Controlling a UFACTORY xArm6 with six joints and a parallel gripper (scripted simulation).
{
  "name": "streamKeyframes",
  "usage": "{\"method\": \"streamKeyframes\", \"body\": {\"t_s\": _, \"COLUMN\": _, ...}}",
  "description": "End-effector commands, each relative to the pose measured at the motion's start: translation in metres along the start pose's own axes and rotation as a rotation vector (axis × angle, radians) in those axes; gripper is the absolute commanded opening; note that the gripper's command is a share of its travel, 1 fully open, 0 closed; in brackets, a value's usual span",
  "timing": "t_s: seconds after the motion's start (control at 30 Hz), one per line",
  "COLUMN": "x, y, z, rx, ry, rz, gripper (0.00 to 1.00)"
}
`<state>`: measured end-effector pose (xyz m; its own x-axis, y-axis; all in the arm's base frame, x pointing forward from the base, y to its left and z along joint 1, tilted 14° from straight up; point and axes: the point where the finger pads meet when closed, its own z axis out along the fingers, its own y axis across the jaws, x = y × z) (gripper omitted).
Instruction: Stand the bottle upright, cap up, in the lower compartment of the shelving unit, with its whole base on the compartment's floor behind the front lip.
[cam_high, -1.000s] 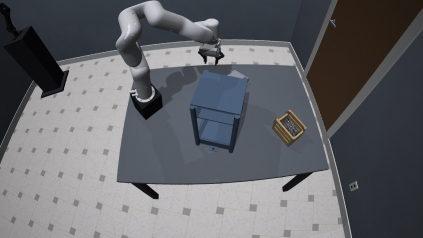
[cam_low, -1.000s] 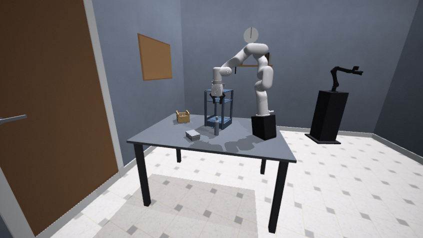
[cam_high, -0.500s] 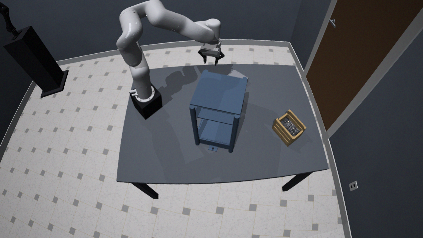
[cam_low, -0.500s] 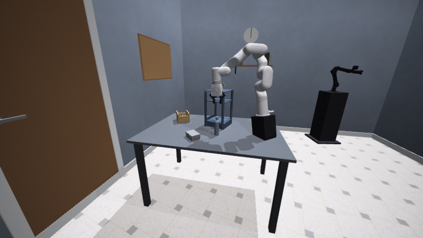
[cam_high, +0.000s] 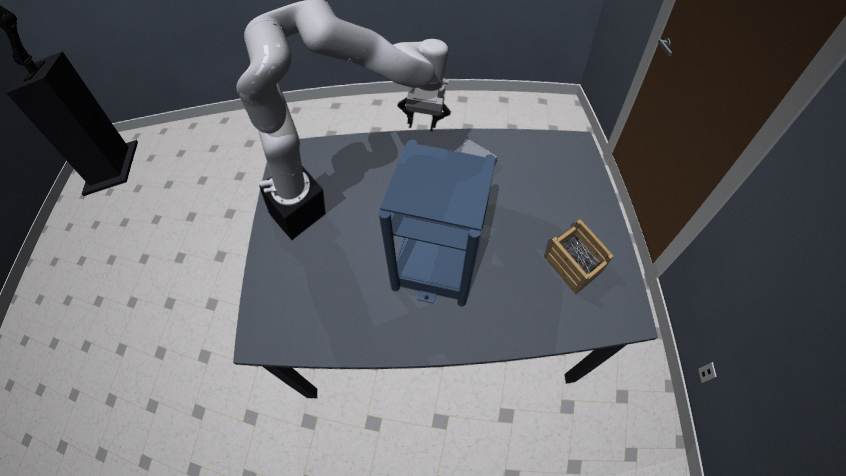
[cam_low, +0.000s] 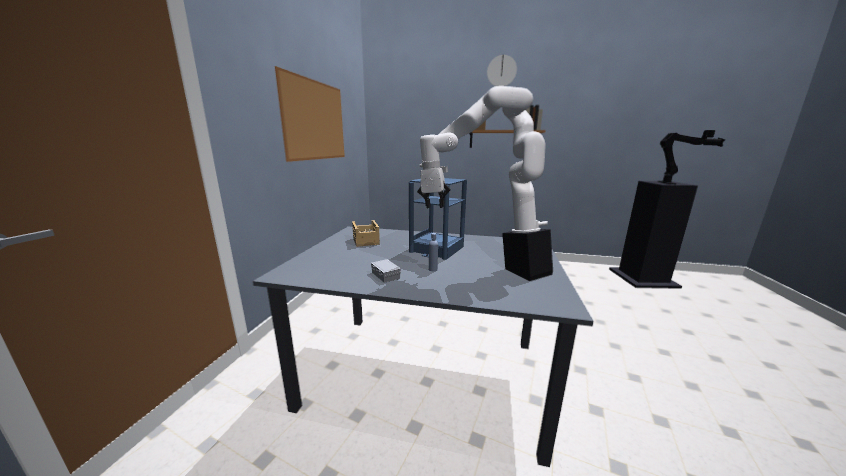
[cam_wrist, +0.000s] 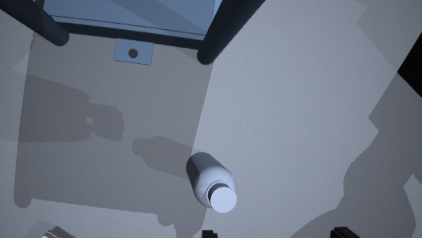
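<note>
The grey bottle (cam_low: 433, 251) (cam_wrist: 210, 180) stands upright on the table, cap up, a little outside the blue shelving unit (cam_high: 437, 183) (cam_low: 411, 216) (cam_wrist: 227, 30). In the top view the unit hides the bottle. My gripper (cam_high: 423, 125) (cam_low: 433, 204) (cam_wrist: 276, 233) hangs well above the bottle, at about the height of the unit's middle shelf. Its fingers point down and stand partly open, with nothing between them. In the wrist view the bottle's cap lies at the left end of the finger gap, just above the left finger. Both compartments of the unit look bare.
A wooden crate (cam_high: 578, 255) (cam_low: 365, 232) stands toward the table's edge beside the unit. A small grey box (cam_low: 385, 269) lies near the bottle. The arm's black base (cam_high: 292, 207) (cam_low: 526, 253) stands on the table. A small blue tab (cam_wrist: 132, 52) juts from the unit's foot.
</note>
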<state>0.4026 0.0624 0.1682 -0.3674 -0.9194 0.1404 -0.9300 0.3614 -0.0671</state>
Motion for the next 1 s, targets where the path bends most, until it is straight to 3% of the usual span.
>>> {"method": "streamKeyframes", "body": {"t_s": 0.0, "x": -0.0004, "y": -0.0012, "z": -0.0012, "rx": -0.022, "ry": -0.001, "rz": -0.024, "gripper": 0.63}}
{"method": "streamKeyframes", "body": {"t_s": 0.37, "x": -0.0007, "y": -0.0010, "z": -0.0007, "rx": -0.094, "ry": -0.004, "rz": -0.097, "gripper": 0.63}}
{"method": "streamKeyframes", "body": {"t_s": 0.97, "x": -0.0010, "y": 0.0011, "z": 0.0013, "rx": -0.284, "ry": -0.011, "rz": -0.288, "gripper": 0.63}}
